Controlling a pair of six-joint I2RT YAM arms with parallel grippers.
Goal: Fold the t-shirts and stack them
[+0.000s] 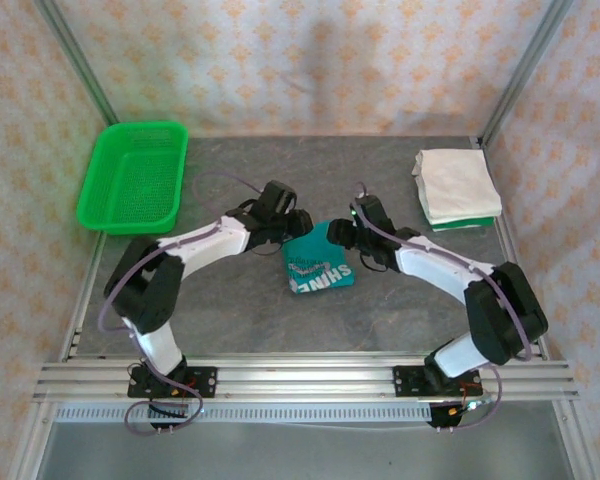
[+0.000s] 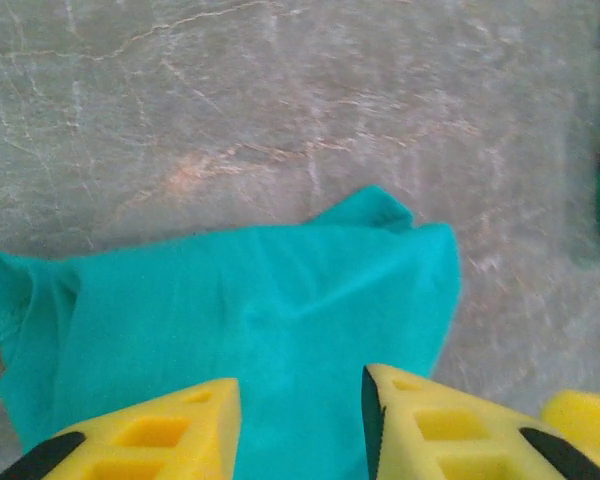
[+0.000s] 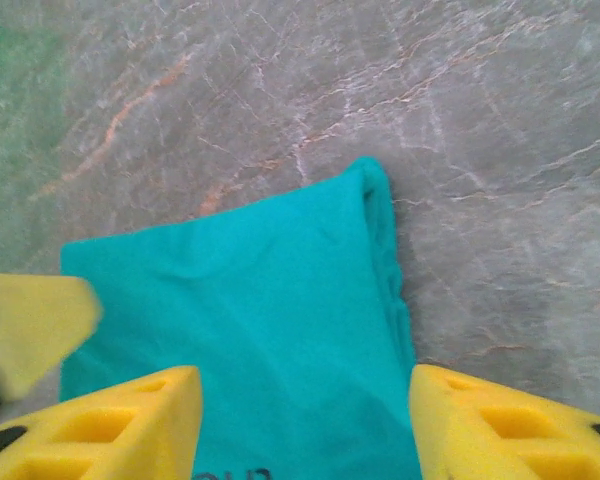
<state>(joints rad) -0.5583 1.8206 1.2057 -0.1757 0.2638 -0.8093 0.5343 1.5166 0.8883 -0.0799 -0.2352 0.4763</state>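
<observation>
The teal t-shirt (image 1: 318, 262) stretched toward 6 o'clock. At its 11 o'clock corner the left fingers (image 2: 430, 420) were narrowed, a pinch I could not tell. At 1 o'clock the right fingers (image 3: 110, 430) stood spread.

Item: teal t-shirt (image 1: 318, 262), lying on the tabletop (image 1: 230, 310). Marking: white print (image 1: 332, 275) in capitals, reading "SHINE" near its front edge in the top view (finer lines above it are too small to read). Right wrist view: cut-off letter fragments at the picture's lower edge, illegible.
</observation>
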